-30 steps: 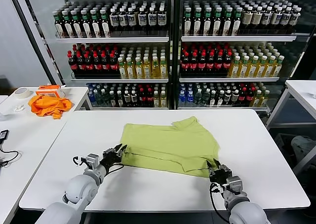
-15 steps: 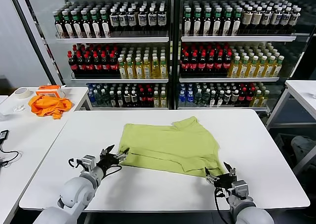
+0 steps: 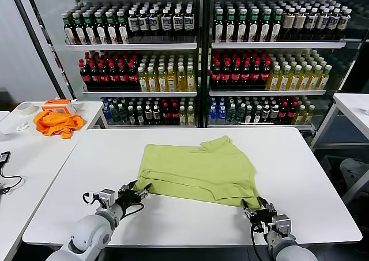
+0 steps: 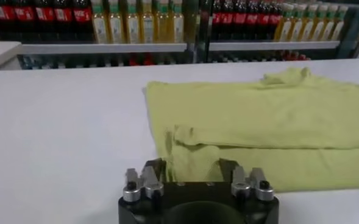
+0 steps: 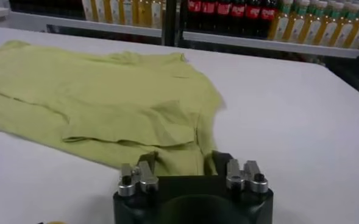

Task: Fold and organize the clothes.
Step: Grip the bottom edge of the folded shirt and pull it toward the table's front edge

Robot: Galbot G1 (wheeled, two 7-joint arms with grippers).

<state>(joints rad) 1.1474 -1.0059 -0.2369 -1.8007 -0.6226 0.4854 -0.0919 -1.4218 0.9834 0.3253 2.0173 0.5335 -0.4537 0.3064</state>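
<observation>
Since half a second ago: both my grippers have narrowed and sit at the shirt's near corners. Item one, yellow-green T-shirt point(image 3: 199, 170): partly folded, plain side up, middle of white table point(image 3: 311, 174). Item two, left gripper point(image 3: 136, 191): at the near left corner, fingers part-spread with cloth between them, wrist view point(image 4: 191, 165); I cannot tell if it grips. Item three, right gripper point(image 3: 258, 208): near right corner, likewise. Item four, orange cloth point(image 3: 56, 123): side table, well apart.

Rounded light-grey arms end in black grippers, left gripper point(image 3: 136, 190) and right gripper point(image 3: 258, 206), with silver screws and looping black cables.
</observation>
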